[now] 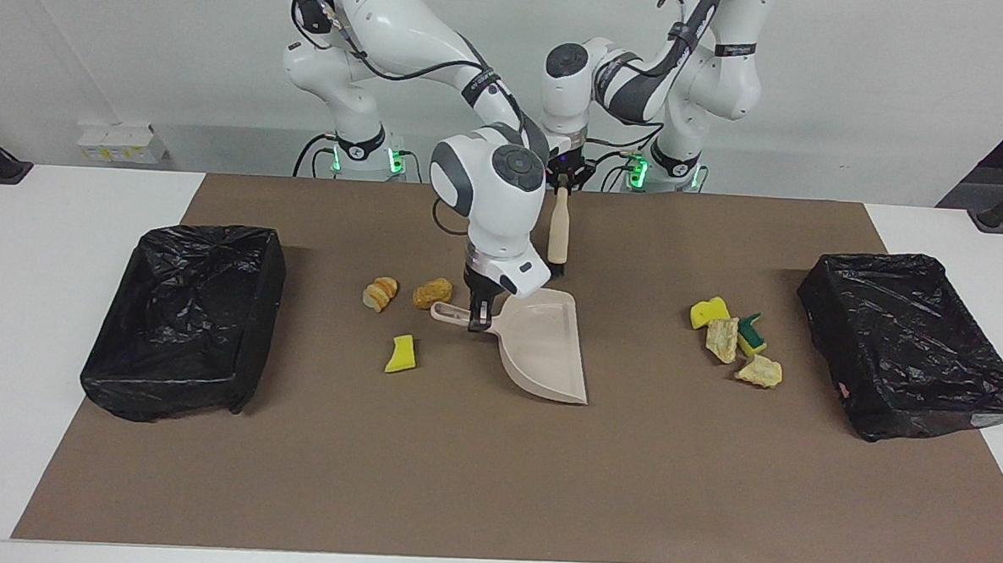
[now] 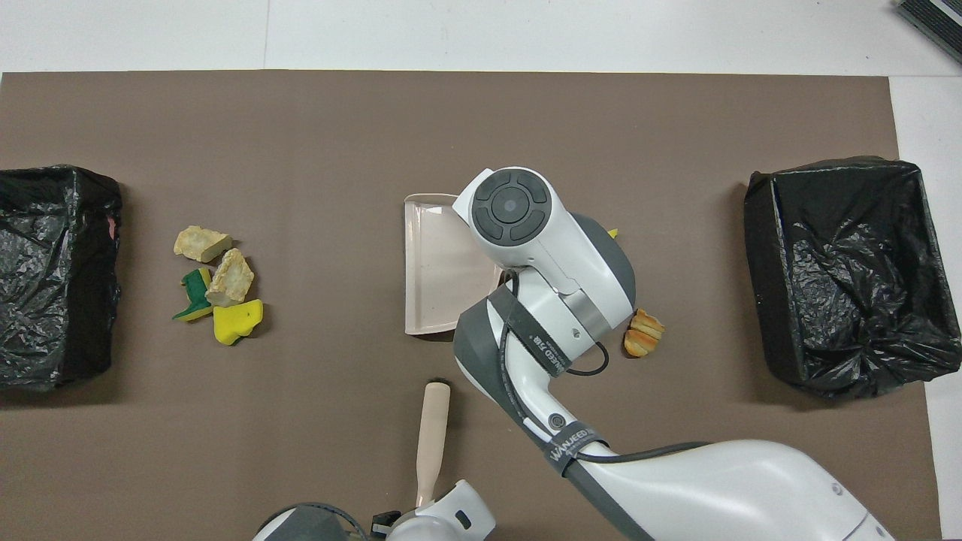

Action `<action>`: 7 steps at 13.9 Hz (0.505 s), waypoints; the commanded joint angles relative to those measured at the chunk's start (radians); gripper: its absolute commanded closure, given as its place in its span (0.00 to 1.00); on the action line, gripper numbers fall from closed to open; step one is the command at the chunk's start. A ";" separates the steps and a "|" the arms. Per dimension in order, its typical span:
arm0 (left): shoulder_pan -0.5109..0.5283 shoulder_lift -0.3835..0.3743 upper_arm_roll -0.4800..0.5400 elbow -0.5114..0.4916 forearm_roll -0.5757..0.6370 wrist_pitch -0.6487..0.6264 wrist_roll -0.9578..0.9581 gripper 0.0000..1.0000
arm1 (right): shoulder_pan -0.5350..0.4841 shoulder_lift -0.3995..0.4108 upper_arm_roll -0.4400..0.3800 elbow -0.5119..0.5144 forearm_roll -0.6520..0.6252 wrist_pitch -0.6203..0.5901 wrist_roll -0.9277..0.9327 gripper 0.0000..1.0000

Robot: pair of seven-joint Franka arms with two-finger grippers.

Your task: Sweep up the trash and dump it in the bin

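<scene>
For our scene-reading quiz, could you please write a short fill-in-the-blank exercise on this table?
1. The right end effector is shut on the handle of the ____.
2. The left end effector holds a ____ by its wooden handle.
3. Each bin is lined with ____ plastic.
4. The trash near the left arm's end numbers ____ scraps.

Missing words: dustpan; brush; black; four

Two rectangular bins lined with black plastic bags (image 1: 185,318) (image 1: 912,342); one beige plastic dustpan (image 1: 541,347); one pale wooden-handled brush (image 1: 559,229); three yellow sponge scraps (image 1: 401,354) (image 1: 708,312) (image 1: 751,334), one green-sided; four tan bread-like lumps (image 1: 380,292) (image 1: 431,293) (image 1: 722,338) (image 1: 759,371).
</scene>
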 commanded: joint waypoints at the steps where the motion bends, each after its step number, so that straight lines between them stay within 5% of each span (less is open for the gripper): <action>1: 0.099 -0.163 0.002 -0.008 -0.005 -0.146 0.128 1.00 | -0.004 0.024 0.013 0.013 0.010 0.010 -0.023 1.00; 3: 0.142 -0.230 0.043 0.024 -0.005 -0.273 0.225 1.00 | 0.002 0.041 0.013 0.013 0.013 0.036 0.013 1.00; 7: 0.332 -0.217 0.106 0.154 0.021 -0.432 0.375 1.00 | 0.004 0.045 0.013 0.011 0.017 0.081 0.023 1.00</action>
